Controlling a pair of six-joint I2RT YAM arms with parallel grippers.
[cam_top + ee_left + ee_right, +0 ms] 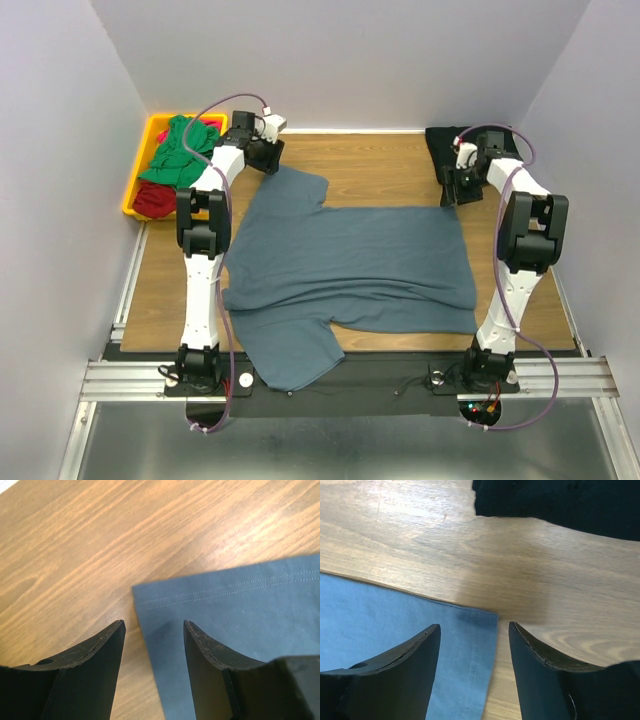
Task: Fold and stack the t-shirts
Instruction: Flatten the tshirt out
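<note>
"Four shirts on the list. Where is the blue-grey one?"

"The blue-grey t-shirt (350, 265) lies spread flat across the wooden desk (380, 160), sleeves to the left, hem to the right. The black shirt (445, 150) sits at the far right corner. A green shirt (185, 145) and a red shirt (152, 198) are heaped in the yellow tray (137, 175)."

"Handling?"

"Light, limp cotton knit, matte, with double-stitched hems. It has no stiffness, so I judge it will sag and drag from a single pinch; two far corners are the sound holds. The left gripper (154, 625) stands spread, straddling the far sleeve's corner. The right gripper (474, 627) is likewise spread over the far hem corner. Neither pinches cloth."
</note>
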